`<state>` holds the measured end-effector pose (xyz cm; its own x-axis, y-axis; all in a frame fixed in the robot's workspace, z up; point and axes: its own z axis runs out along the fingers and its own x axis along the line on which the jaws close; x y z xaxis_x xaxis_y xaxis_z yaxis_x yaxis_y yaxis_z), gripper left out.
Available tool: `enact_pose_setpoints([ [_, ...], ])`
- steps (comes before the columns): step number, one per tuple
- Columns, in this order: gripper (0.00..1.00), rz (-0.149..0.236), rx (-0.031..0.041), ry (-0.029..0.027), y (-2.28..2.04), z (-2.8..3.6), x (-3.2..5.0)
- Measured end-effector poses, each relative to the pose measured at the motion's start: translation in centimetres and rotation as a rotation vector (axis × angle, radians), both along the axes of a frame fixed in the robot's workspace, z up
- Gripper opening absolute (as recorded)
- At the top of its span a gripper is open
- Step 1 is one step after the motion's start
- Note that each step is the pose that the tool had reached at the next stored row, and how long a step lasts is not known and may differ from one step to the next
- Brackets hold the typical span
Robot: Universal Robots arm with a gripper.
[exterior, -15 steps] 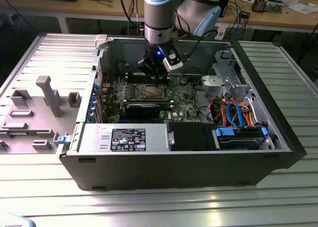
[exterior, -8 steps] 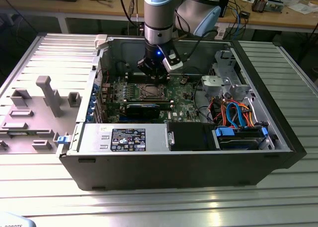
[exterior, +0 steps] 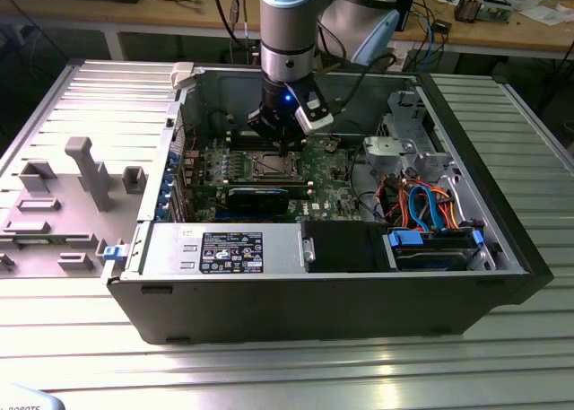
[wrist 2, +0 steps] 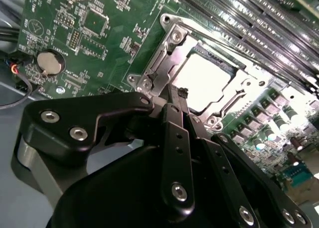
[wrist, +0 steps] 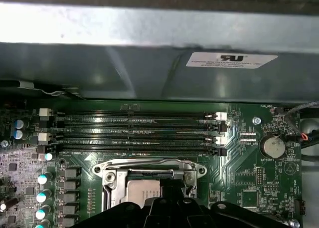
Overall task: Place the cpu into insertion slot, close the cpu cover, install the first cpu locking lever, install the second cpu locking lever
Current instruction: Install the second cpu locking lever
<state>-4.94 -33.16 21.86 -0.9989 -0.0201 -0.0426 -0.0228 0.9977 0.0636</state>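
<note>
The cpu (wrist 2: 202,83) lies flat in the insertion slot (exterior: 270,166) on the green board, its silver top showing bright. The cpu cover (wrist 2: 167,51) is down around it as a silvery frame, also seen in the first wrist view as the cover (wrist: 112,180) around the cpu (wrist: 141,190). A thin wire lever (wrist: 144,162) runs along the slot's side nearest the memory slots. My gripper (wrist 2: 177,92) is shut with nothing between its black fingers, its tips at the frame's edge beside the chip. The exterior view shows the gripper (exterior: 285,150) just above the slot.
Long memory slots (wrist: 139,133) run beside the socket, with the case wall (wrist: 149,63) behind them. A coin battery (wrist 2: 51,62) sits on the board. A black card (exterior: 257,197), a drive cage with blue and orange cables (exterior: 421,204) and a grey fixture plate (exterior: 54,204) are nearby.
</note>
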Motion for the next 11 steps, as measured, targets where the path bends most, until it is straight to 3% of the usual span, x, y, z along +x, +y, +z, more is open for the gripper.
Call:
enact_pose_setpoints([
  [2, 0.11, 0.0, -0.0001, 0.0001, -0.01, 0.33, 0.0],
  [11, 0.11, 0.0, -0.0001, 0.0, -0.02, 0.36, 0.0],
])
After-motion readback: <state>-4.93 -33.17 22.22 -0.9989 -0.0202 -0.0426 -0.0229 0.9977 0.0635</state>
